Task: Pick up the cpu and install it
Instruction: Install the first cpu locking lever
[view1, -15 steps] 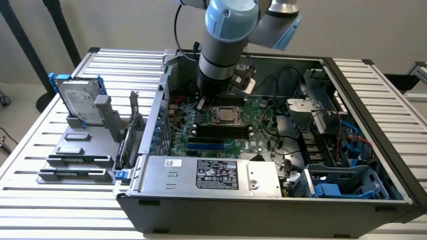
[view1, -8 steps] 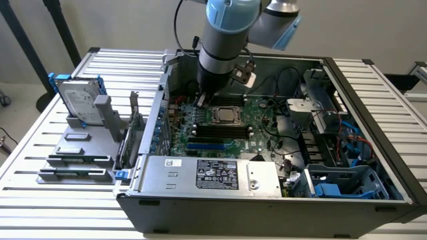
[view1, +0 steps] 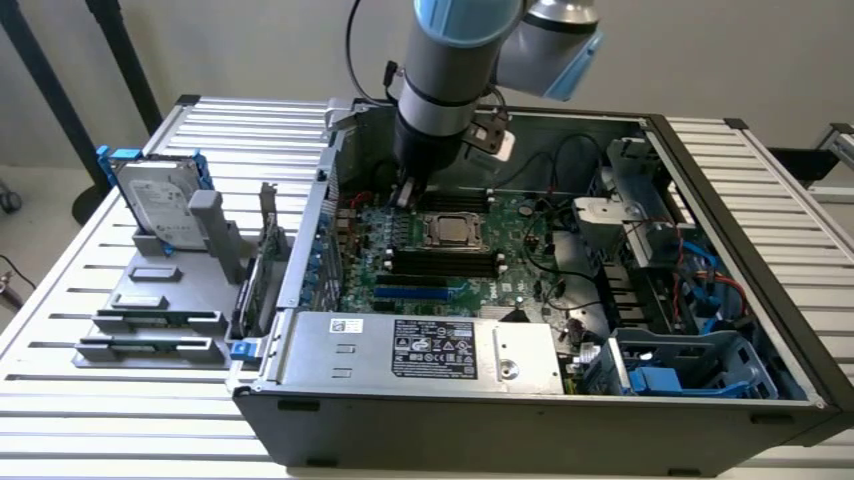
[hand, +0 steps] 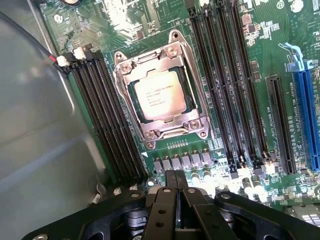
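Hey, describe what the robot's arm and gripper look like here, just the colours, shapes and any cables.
The arm is a thick round tube in silver-grey metal with light blue joint caps, darkening to a black cylindrical wrist section. A black cable runs alongside it. The gripper is matte black, with flat linkage bars joined by round silver bolts.

The cpu (hand: 159, 95) I am looking down at is a small flat square with a silver-grey top plate carrying faint printed text. It lies flat in its socket under the metal retention frame, slightly rotated, in the upper middle of my wrist view. In the exterior view it (view1: 454, 229) sits near the frame's centre.
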